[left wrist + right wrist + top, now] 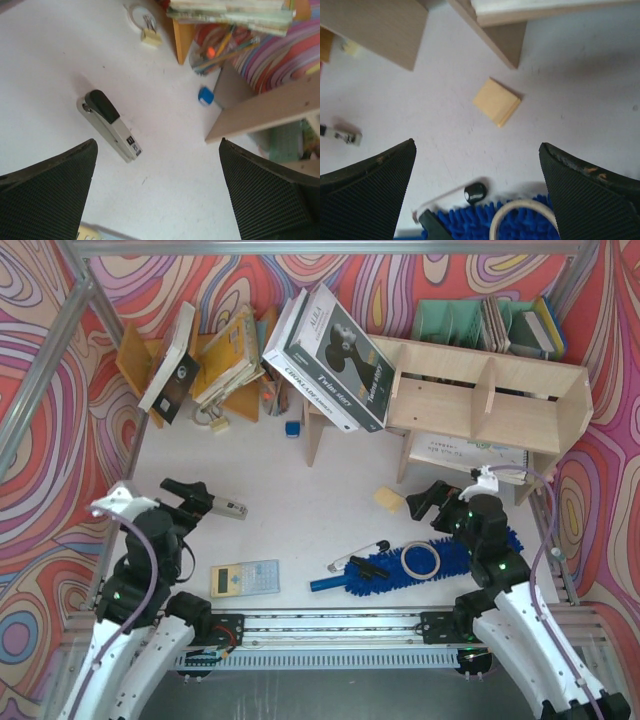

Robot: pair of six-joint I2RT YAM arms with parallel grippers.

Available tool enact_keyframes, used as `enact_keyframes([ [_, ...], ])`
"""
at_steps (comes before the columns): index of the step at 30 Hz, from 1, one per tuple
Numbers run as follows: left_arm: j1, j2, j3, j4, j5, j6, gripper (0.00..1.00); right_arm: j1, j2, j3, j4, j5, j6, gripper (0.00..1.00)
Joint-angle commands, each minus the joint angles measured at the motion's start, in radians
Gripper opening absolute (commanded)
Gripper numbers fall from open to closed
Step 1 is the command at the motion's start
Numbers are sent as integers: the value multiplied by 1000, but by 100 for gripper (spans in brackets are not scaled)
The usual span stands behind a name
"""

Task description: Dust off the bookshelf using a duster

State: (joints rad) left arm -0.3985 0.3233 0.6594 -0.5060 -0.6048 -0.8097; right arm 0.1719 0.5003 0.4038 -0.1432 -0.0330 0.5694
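Observation:
The bookshelf [455, 362] is a light plywood unit at the back right, with big books leaning on its left end; its foot shows in the left wrist view [265, 112] and its legs in the right wrist view [495, 35]. The fluffy blue duster [440, 562] lies flat on the white table at the front right, handle [335, 583] pointing left. My right gripper [425, 497] hangs open just behind it, with the blue fibres [520, 227] at the bottom edge between the fingers [375, 190]. My left gripper [205, 498] is open at the left, holding nothing [157, 165].
A white tape ring [421, 561] and a marker pen [355, 558] rest on the duster. A yellow note pad [389, 499], a stapler [228, 508], a calculator [245, 578] and a small blue cube [292, 428] lie around. A teal organizer [450, 320] and an orange rack [140, 360] stand at the back.

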Motion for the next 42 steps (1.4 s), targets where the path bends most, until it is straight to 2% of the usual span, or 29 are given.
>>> enact_keyframes([
  [1,-3,177,148,-154,187,69,98,6,78,97,-124,-134,-83,98],
  [6,-3,391,300,-351,219,94,98,28,107,161,-174,-227,-134,95],
  [10,-4,479,394,-442,247,136,98,120,132,187,-207,-183,-139,91],
  [13,-4,497,417,-466,247,175,98,252,173,194,-224,-78,-131,90],
  [15,-5,493,408,-467,228,200,98,346,202,204,-237,12,-122,96],
  [20,-4,478,371,-456,218,250,98,653,304,266,-316,261,-88,98],
  [25,-5,444,330,-419,234,265,98,883,388,330,-413,431,-15,89],
  [31,-5,441,318,-412,234,261,98,1082,475,355,-505,556,115,82],
  [34,-4,441,316,-411,230,259,98,1132,536,355,-519,573,168,71],
  [36,-4,439,314,-413,223,255,98,1158,569,359,-519,588,191,57],
  [37,-4,440,313,-412,220,252,98,1165,581,357,-507,586,190,53],
  [42,-5,442,313,-415,216,250,98,1166,625,357,-492,583,188,41],
])
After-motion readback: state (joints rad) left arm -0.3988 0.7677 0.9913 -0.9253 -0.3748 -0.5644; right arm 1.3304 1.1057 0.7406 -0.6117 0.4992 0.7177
